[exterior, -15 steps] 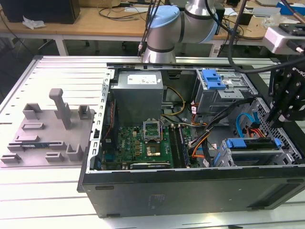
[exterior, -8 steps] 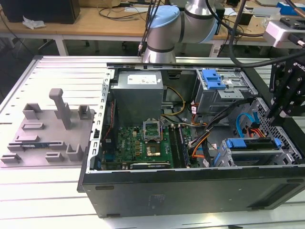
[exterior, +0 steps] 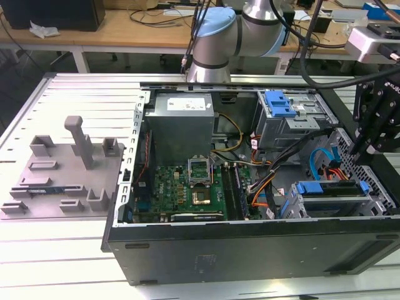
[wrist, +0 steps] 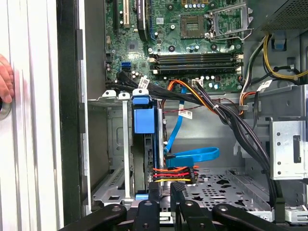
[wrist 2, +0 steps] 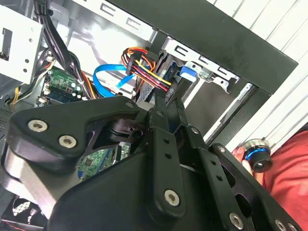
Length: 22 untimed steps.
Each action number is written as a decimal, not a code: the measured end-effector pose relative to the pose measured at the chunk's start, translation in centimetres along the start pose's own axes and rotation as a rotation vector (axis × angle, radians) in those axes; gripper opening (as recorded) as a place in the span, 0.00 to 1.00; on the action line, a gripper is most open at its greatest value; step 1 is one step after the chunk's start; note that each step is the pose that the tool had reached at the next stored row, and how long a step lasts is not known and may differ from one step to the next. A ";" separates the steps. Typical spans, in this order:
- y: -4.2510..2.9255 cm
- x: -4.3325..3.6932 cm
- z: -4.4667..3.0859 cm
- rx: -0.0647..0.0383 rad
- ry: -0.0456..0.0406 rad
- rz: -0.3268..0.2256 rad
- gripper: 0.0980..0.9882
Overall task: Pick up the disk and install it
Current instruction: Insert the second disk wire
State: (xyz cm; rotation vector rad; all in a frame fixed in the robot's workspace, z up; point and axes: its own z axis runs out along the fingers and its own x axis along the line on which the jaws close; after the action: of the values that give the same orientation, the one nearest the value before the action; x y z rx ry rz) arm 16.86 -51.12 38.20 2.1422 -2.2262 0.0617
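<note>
So the disk (exterior: 329,189) sits on its edge in a slot of the grey drive bay (exterior: 375,203), low in the open computer case (exterior: 250,250), on the exterior view's right. The gripper (exterior: 357,149) hangs just above it with its fingers partly open, holding nothing. One disk, one gripper. The case lies on a white slatted table (exterior: 75,100) beside a grey holder tray (exterior: 62,178); wooden desks (exterior: 125,31) stand behind.

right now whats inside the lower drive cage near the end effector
In the first wrist view the drive cage holds the disk standing on edge in its blue caddy, with coloured power wires plugged in. The neighbouring slot looks empty. The end effector covers the cage's near edge.
</note>
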 end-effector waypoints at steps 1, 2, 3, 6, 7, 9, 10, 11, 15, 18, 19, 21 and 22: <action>0.00 0.00 0.00 0.000 0.0000 0.000 0.16; 0.00 0.00 0.00 0.000 0.0000 0.000 0.16; 0.00 0.00 0.00 0.000 0.0000 0.000 0.16; 0.00 0.00 0.00 0.000 0.0000 0.000 0.16; 0.00 0.00 0.00 0.000 0.0000 0.000 0.16; 0.00 0.00 0.00 0.000 0.0000 0.000 0.16; 0.00 -0.04 0.00 0.000 -0.0001 0.000 0.16; 0.01 -0.60 -0.04 -0.001 0.0111 0.000 0.16; 0.08 -2.11 -0.13 -0.008 0.0709 0.000 0.16; 0.10 -2.52 -0.12 -0.008 0.0801 -0.001 0.16; 0.10 -2.56 -0.11 -0.008 0.0814 -0.002 0.16; 0.09 -2.59 -0.06 -0.008 0.0840 -0.003 0.31; 0.10 -2.60 -0.05 -0.008 0.0846 -0.003 0.31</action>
State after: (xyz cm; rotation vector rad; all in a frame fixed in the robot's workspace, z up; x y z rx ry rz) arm 16.87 -48.51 38.08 2.0976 -2.1734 0.1406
